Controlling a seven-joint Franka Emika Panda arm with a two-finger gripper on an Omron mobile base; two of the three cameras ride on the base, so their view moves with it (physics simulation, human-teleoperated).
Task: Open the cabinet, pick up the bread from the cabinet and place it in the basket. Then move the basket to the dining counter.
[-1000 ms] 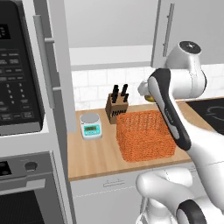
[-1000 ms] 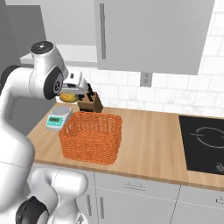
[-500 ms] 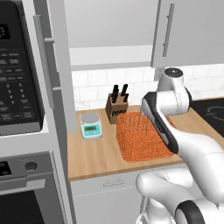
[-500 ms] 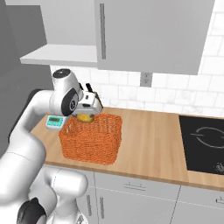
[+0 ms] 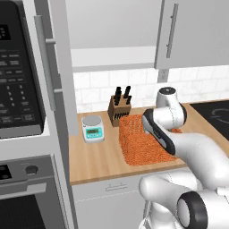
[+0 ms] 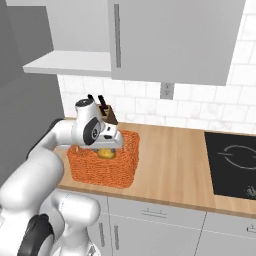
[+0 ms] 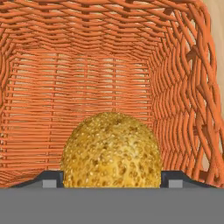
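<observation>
Jaws (image 7: 112, 177) spread wide, gripping the round seeded bread (image 7: 111, 151) on both sides. Bread is hanging inside the orange basket (image 6: 102, 167), above its woven floor. Basket is sitting on the wood worktop (image 6: 170, 165), knife block (image 5: 118, 109) just behind it and a small scale (image 5: 93, 129) beside it.

The orange basket (image 5: 145, 144) sat on the wooden tabletop (image 5: 96, 163), with the white arm (image 5: 172, 127) bent down over its right half. A knife block (image 5: 117, 112) stood just behind the basket, and a small scale (image 5: 93, 129) lay to its left. The cabinet (image 5: 194, 31) hung above, standing open.
</observation>
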